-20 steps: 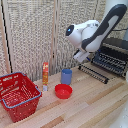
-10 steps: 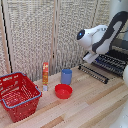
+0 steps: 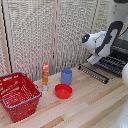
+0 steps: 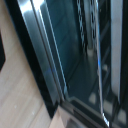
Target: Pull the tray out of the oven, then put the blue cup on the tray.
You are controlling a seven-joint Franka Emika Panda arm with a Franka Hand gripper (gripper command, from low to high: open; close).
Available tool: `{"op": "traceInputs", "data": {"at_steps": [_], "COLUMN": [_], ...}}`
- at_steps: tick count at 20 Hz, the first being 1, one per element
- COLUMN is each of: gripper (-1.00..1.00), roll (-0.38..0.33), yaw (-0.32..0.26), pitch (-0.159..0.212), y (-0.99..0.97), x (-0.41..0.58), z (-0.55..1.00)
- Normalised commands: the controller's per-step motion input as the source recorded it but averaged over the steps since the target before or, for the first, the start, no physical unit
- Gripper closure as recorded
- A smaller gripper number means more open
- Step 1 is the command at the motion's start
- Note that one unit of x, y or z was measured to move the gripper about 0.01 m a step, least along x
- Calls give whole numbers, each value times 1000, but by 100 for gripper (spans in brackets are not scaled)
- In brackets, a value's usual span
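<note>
The black oven stands at the exterior view's right edge with its door folded down onto the wooden table. The tray, a dark rack of thin bars, shows in the oven mouth above the door. My gripper hangs from the white arm just over the door, at the tray's front edge; its fingers are too small to make out. The blue cup stands upright on the table, apart from the arm. The wrist view is filled with the door's dark glass, metal trim and blurred tray bars; no fingers show.
A red round bowl sits just in front of the cup. An orange box stands beside it, and a red mesh basket fills the exterior view's left. A slatted screen backs the table.
The arm has swung toward the exterior view's right and dropped lower, bringing the gripper to the oven's open door. Cup, bowl, box and basket have not moved.
</note>
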Motion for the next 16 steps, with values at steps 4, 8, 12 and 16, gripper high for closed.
{"op": "traceInputs", "data": {"at_steps": [4,8,12,16], "gripper": [-100,100,100,100], "roll": [0,0,3,10], "yaw": [14,32,9,0], "pitch": [5,0,0,0], "y": [-424,-389,-275,-149], "x": [122,40,8,0], "z": [-15,0,0,5]}}
